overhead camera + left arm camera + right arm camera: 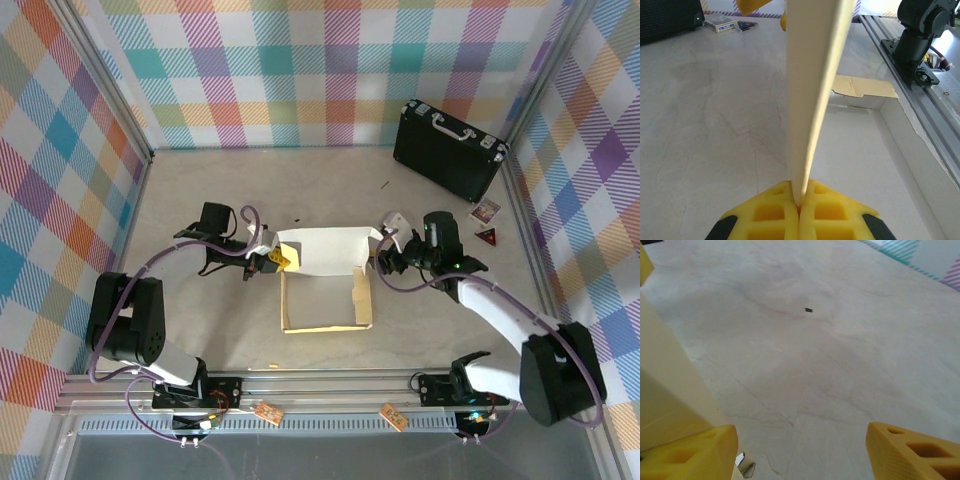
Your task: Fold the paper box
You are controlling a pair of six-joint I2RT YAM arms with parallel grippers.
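Cardboard sat mid-frame in the top view: the box (pixel 320 252) lay on the table (pixel 200 200) with its white back panel stood up. Left gripper (pixel 800 202) was pressed together on that panel's left edge, pinching the thin sheet. Right gripper (pixel 386 260) hung spread at the panel's right end, gripping nothing, one finger just beside the wall. I reckoned the risk was the one-sided hold. A pull could drag the light box askew, or crease the panel, before the right jaws closed.
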